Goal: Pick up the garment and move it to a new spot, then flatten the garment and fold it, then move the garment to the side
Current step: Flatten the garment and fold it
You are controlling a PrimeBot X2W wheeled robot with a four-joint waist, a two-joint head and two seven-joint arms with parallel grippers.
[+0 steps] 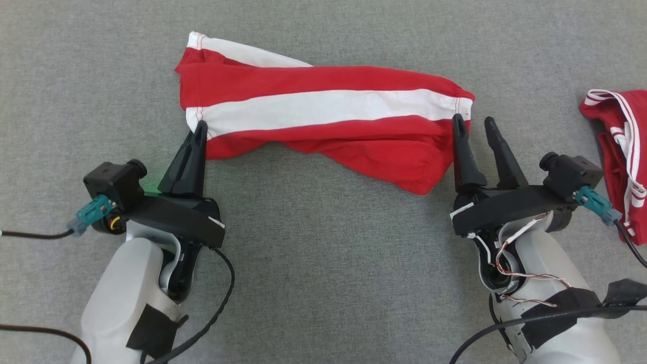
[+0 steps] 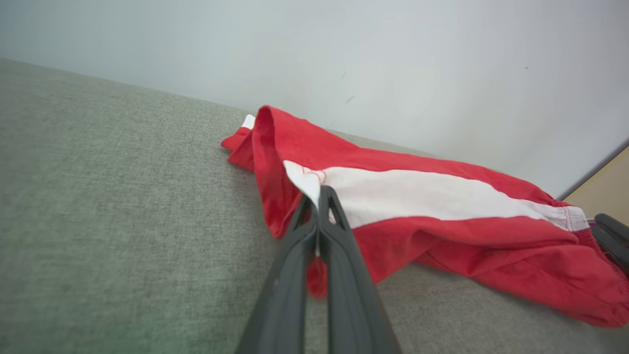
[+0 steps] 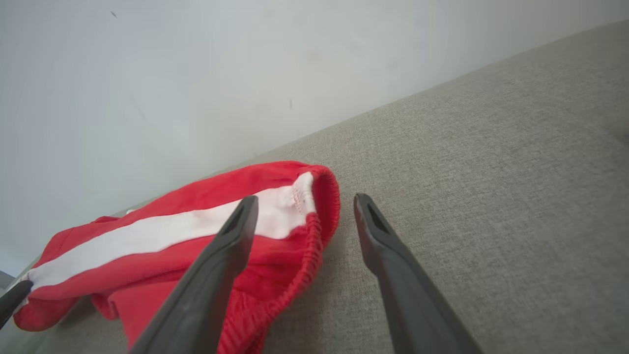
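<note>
A red garment (image 1: 323,108) with broad white stripes lies stretched left to right on the grey cloth surface (image 1: 323,253), its near edge bunched. My left gripper (image 1: 199,125) is shut on the garment's left hem; in the left wrist view the left gripper (image 2: 319,192) pinches the white stripe's edge of the garment (image 2: 442,196), and red cloth shows between the fingers lower down. My right gripper (image 1: 473,120) stands open at the garment's right end. In the right wrist view the right gripper (image 3: 304,198) has one finger over the white stripe and red cloth of the garment (image 3: 162,231) and the other over bare surface.
A second red piece of clothing with thin white stripes (image 1: 619,146) lies crumpled at the right edge, close beside my right wrist camera. A pale wall (image 2: 393,59) rises just behind the garment. Dark cables trail from both forearms.
</note>
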